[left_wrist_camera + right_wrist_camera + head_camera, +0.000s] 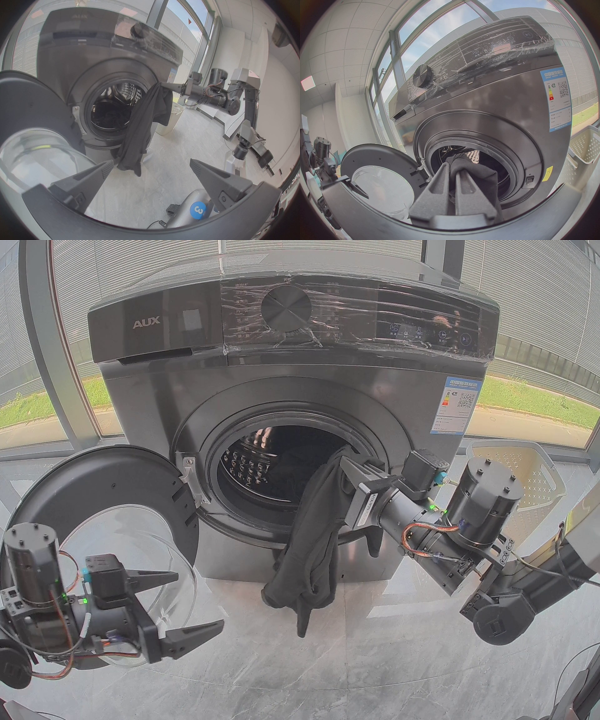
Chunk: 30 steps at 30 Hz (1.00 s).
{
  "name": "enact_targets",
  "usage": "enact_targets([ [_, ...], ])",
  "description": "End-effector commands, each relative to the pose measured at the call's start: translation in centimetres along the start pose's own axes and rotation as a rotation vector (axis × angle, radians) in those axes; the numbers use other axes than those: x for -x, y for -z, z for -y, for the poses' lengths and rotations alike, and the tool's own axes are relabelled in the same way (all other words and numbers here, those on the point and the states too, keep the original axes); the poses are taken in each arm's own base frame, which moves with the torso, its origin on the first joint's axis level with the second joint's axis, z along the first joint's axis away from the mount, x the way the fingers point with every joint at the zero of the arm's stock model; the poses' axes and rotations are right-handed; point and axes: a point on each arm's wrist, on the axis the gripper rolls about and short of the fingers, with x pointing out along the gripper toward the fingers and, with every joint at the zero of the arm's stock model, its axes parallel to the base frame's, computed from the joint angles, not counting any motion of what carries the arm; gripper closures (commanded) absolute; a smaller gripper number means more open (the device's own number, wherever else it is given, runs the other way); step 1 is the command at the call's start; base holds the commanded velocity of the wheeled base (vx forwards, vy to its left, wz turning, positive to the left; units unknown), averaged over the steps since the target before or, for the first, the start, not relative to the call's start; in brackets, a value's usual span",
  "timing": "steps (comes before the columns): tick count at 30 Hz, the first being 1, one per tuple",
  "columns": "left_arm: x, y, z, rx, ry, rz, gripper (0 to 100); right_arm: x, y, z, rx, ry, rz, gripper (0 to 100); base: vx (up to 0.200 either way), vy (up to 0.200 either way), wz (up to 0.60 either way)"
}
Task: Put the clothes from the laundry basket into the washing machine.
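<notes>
Grey floor point(387, 665); garment point(312, 552) dangles from right gripper point(347, 466).

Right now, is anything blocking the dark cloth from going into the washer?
Nothing visible does: the round glass door is swung aside, and the right claw holds the dark grey garment at the open steel drum.

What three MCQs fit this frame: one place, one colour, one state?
1. Where is the dark grey cloth garment? A on a window sill; B hanging from the right gripper before the grey metal washing machine; C flat on the floor.
2. The perforated plastic laundry basket is: A blue; B black; C white.
3. The machine's round glass-windowed door is: A open; B shut; C half shut.
Key: B, the gripper clamps it and it dangles; C, pale walls; A, swung wide to the robot's left.
</notes>
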Motion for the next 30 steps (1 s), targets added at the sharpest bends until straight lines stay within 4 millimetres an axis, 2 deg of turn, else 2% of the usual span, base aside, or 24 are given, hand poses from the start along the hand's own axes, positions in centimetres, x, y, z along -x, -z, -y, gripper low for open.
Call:
enact_targets([
  [1,-6.5,1.3,-0.6,0.018,-0.005,-0.125,0,-0.3,0.5,0.0,0.002,0.019,-0.009,100,0.0,0.0,0.0],
  [6,-9.6,1.7,-0.7,0.039,-0.018,-0.098,0,-0.4,0.4,0.0,0.001,0.02,-0.003,100,0.0,0.0,0.0],
  [10,-12.5,2.9,-0.4,0.029,-0.04,-0.122,0,-0.4,0.4,-0.1,0.0,0.02,0.0,100,0.0,0.0,0.0],
  [13,-14.6,3.5,-0.9,0.028,-0.053,-0.104,0,-0.4,0.4,-0.1,-0.002,0.018,0.001,100,0.0,0.0,0.0],
  [14,-14.7,3.5,-0.9,0.027,-0.055,-0.101,0,-0.4,0.4,-0.1,-0.002,0.018,0.0,100,0.0,0.0,0.0],
  [17,-17.2,3.9,-1.4,0.042,-0.062,-0.054,0,-0.3,0.4,-0.1,-0.002,0.018,0.001,100,0.0,0.0,0.0],
  [30,-20.3,5.5,-2.0,0.066,-0.084,-0.07,0,-0.6,1.0,-0.3,-0.009,0.003,0.002,100,0.0,0.0,0.0],
])
